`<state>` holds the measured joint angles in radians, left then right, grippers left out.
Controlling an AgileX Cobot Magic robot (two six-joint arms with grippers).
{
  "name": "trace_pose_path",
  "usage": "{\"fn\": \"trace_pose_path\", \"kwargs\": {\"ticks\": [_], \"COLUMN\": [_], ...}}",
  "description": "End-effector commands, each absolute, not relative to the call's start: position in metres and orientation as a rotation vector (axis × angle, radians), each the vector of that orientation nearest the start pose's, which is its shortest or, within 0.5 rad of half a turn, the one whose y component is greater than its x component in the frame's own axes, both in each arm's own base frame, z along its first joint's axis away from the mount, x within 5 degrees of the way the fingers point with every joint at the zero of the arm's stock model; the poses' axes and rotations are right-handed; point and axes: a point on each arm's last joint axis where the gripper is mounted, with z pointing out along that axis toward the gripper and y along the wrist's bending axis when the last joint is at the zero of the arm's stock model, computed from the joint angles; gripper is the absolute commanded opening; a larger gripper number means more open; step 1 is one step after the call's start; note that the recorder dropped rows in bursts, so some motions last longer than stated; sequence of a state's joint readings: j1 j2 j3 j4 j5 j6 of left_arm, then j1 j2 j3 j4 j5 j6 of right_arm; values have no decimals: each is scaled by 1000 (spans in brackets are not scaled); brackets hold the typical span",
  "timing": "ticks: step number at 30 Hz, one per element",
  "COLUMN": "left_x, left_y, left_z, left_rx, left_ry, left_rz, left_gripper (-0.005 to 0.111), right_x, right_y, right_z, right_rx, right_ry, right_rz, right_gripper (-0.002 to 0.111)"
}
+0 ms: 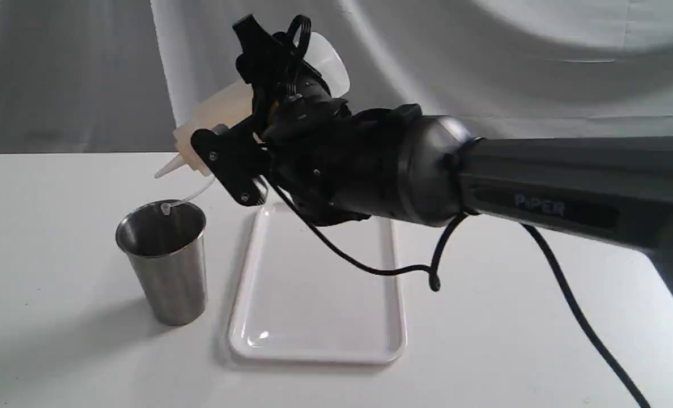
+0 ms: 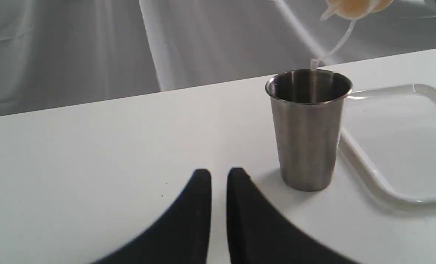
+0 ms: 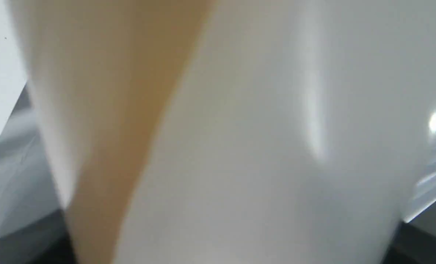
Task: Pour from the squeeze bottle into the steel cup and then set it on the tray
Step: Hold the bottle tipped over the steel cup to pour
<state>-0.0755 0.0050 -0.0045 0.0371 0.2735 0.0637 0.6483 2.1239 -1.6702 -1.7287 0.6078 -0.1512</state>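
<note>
My right gripper [image 1: 240, 105] is shut on the squeeze bottle [image 1: 220, 116] and holds it tilted in the air, nozzle pointing down and to the left above the steel cup [image 1: 166, 266]. The bottle's tethered cap hangs on its strap at the cup's rim. No stream shows at the nozzle. The right wrist view is filled by the bottle [image 3: 258, 146], orange-yellow liquid lying along one side. The white tray [image 1: 319, 283] lies flat just right of the cup. In the left wrist view my left gripper [image 2: 220, 176] is held shut and empty above the table before the cup [image 2: 308, 128], with the bottle [image 2: 353, 7] above and the tray [image 2: 366, 168] beside.
The right arm [image 1: 540, 187] stretches in from the right, over the tray's far end. Its black cable [image 1: 370, 269] sags above the tray. A grey cloth backdrop [image 1: 484, 62] hangs behind the white table [image 1: 59, 351].
</note>
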Motion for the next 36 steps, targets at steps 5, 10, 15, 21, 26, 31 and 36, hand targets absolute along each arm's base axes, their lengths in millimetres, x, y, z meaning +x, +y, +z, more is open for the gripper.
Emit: {"fn": "trace_pose_path", "kwargs": {"ticks": [5,10,15,21,26,31,36], "left_x": [55,55,55,55,55,55,55], "left_y": [-4,-4,-4,-4,-4,-4,-4], "left_z": [189,189,189,189,189,189,189], "left_rx": [151,151,151,151,151,151,151], "left_ry": [1743,1743,1743,1743,1743,1743,1743], "left_rz": [23,23,23,23,23,23,23], "left_gripper": [8,8,8,8,8,8,8], "right_x": [426,427,427,427,427,427,427], "right_y": [260,260,260,260,260,259,259], "right_z": [262,261,261,261,261,261,261], "right_rx": [-1756,-1787,-1806,-1806,-1806,-1757,-1739], "right_ry": [984,953,932,932,932,986,1006], "right_rz": [-1416,-1441,-1458,-1458,-1458,-1424,-1417], "right_gripper": [0,0,0,0,0,0,0]}}
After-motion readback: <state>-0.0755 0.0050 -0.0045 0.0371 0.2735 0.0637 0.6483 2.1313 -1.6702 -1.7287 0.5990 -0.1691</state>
